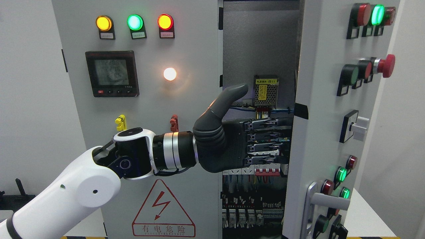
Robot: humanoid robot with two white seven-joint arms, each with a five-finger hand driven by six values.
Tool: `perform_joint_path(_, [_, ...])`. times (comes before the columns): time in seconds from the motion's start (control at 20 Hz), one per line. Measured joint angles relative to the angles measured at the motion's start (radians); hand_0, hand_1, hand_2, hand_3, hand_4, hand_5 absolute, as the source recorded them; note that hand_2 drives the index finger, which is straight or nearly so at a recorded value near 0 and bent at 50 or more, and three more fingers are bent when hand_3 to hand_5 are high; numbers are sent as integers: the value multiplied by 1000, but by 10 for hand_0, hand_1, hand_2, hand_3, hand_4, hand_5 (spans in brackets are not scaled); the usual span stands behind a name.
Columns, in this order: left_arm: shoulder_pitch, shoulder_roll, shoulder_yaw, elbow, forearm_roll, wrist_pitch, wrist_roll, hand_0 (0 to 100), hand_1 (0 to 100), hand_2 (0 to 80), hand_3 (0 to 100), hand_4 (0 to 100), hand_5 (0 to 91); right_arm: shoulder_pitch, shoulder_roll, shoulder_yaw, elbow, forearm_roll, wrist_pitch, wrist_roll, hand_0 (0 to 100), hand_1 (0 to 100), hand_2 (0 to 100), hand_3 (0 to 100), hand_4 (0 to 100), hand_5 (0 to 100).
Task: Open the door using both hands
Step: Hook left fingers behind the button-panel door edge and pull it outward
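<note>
In the head view, the left hand (232, 142) reached in from the lower left, its arm crossing in front of the closed left panel (139, 99) of the electrical cabinet. The right door (318, 126) stood on the right of the picture, already swung partly outward, so that a tall gap showed the wiring and breakers (252, 202) inside. The hand's four fingers (265, 142) were extended side by side and reached toward the door's inner edge, their tips lost behind or against that edge; the thumb (232, 94) stuck up and free. The fingers seemed hooked or pressed on the edge rather than wrapped around anything, though true contact could not be made out. The right hand was not in view.

As a judgement, the door looked like stiff painted sheet metal, rigid and moderately heavy with its buttons, red emergency stop (385, 65) and rotary switch (357, 126) mounted on the face. It should swing on its hinges without flexing. The paint would be smooth and somewhat slippery for flat fingers, so the free vertical edge, hooked from behind, or the metal lever handle (328, 200) low on the door offered the safest purchase. The protruding controls were better left untouched, and fingers should stay clear of the live wiring.
</note>
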Motion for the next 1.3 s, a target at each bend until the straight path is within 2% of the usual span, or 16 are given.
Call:
perform_joint_path(0.2, [-1,-45,8,12,-7,-7,12,0,0,0,0,43,0,0,0,0,0,0,0,0,0,0,0,0,0,0])
perform_joint_path(0.65, [6,-135,17,25,-44,-17,73,0,0,0,0,43,0,0,0,0,0,0,0,0,0,0,0,0,0,0])
perform_joint_path(1.3, [10,-228,16,9,-52,-19,145,0,0,0,0,43,0,0,0,0,0,0,0,0,0,0,0,0,0,0])
